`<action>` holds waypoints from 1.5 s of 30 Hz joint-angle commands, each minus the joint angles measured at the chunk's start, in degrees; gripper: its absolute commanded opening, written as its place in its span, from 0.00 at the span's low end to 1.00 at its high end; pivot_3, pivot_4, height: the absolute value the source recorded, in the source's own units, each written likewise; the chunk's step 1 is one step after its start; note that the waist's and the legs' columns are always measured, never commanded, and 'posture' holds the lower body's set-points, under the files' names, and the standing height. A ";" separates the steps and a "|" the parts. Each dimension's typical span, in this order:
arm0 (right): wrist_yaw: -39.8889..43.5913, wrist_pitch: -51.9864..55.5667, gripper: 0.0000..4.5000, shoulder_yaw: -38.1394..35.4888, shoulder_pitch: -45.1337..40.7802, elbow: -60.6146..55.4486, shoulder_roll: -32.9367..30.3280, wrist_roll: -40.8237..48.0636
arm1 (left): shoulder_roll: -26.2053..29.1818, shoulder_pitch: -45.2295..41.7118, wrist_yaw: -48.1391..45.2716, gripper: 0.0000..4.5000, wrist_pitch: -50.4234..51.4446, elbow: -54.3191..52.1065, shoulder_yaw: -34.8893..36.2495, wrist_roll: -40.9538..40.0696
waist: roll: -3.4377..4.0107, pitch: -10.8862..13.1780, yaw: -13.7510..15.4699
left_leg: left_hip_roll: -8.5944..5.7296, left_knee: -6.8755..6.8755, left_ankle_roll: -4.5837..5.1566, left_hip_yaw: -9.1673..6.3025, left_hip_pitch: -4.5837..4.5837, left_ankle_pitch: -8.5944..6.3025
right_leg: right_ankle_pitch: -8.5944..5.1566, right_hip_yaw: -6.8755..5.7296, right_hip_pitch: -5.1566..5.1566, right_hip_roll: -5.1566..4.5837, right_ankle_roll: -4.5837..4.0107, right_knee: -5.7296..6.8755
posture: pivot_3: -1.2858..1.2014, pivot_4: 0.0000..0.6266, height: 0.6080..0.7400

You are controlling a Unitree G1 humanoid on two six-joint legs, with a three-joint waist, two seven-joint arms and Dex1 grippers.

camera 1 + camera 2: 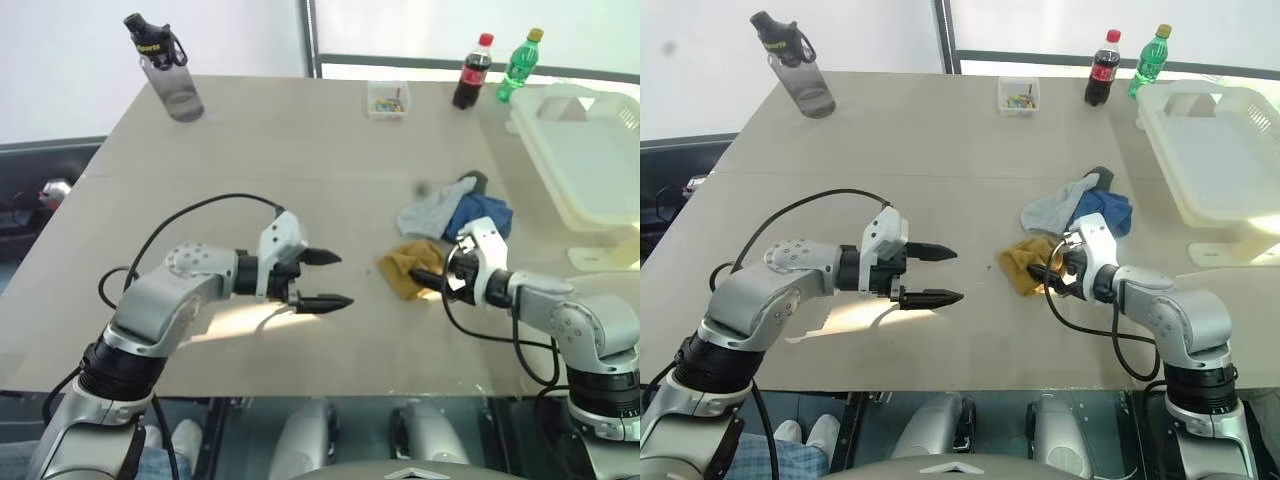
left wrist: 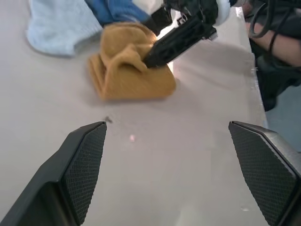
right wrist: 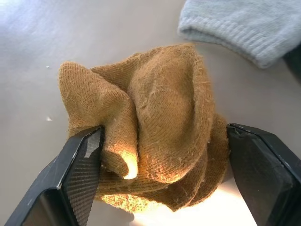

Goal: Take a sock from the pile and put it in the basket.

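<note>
The mustard-yellow sock (image 1: 408, 262) lies crumpled on the table at the near edge of the pile, next to a blue sock (image 1: 485, 213) and a light grey sock (image 1: 430, 212). My right gripper (image 3: 162, 141) is open, one finger on each side of the yellow sock (image 3: 160, 117), low over the table. My left gripper (image 1: 330, 280) is open and holds nothing. It hovers a hand's width to the left of the sock (image 2: 131, 70) and points at it. The cream-white basket (image 1: 530, 135) stands at the table's far right.
Along the far edge stand a dark water bottle (image 1: 168, 65) at the left, a small clear box (image 1: 388, 100) in the middle, and a cola bottle (image 1: 472, 72) and a green bottle (image 1: 520, 65) beside the basket. Bare tabletop lies between my left gripper and the yellow sock.
</note>
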 commanded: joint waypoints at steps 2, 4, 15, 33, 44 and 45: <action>1.36 -0.28 0.87 3.20 1.13 0.29 -0.41 0.24 | 0.47 0.22 0.59 1.00 -5.76 -0.23 1.15 4.09 | 0.00 0.00 -0.33 | 0.00 0.00 0.02 0.00 0.00 -0.01 | 0.00 0.00 0.00 0.00 0.00 0.01 | 0.52 0.24 1.00; 1.95 -1.15 0.73 4.33 1.62 0.48 -1.51 -0.48 | 0.13 0.22 1.35 1.00 -6.37 0.20 1.63 4.85 | 0.00 0.00 -0.48 | 0.00 0.00 0.08 0.00 0.00 -0.04 | 0.00 0.00 0.00 0.01 0.00 0.01 | 0.52 0.24 1.00; 3.98 -4.83 0.01 7.72 1.84 2.24 -3.91 -2.56 | -0.59 1.20 2.39 1.00 -7.08 0.40 2.99 5.37 | -0.01 -0.01 -0.61 | 0.00 0.01 0.26 0.00 0.03 -0.14 | 0.01 -0.03 0.02 0.03 0.02 0.04 | 0.52 0.24 1.00; 3.89 -3.12 0.01 3.84 0.04 2.81 -1.98 -0.22 | -0.88 1.56 2.46 1.00 -7.25 0.67 3.64 5.94 | -0.01 0.00 -0.76 | 0.01 0.01 0.09 0.00 0.03 -0.05 | 0.01 -0.02 0.02 0.06 0.03 0.06 | 0.52 0.24 1.00; 5.58 -0.81 0.01 -3.93 -3.15 0.85 -3.30 5.57 | -0.93 2.40 2.91 1.00 -4.90 -1.69 7.12 2.12 | 0.01 0.06 -0.70 | 0.01 0.02 0.08 0.00 -0.01 -0.04 | 0.01 -0.03 0.00 0.04 0.03 0.05 | 0.52 0.24 1.00; 5.96 -0.11 0.01 -5.91 -4.26 1.03 -4.14 6.79 | -0.96 2.31 2.69 1.00 -4.66 -2.10 8.10 1.02 | 0.02 0.07 -0.70 | 0.00 0.02 0.07 0.00 -0.02 -0.04 | 0.01 -0.03 0.00 0.04 0.03 0.05 | 0.52 0.24 1.00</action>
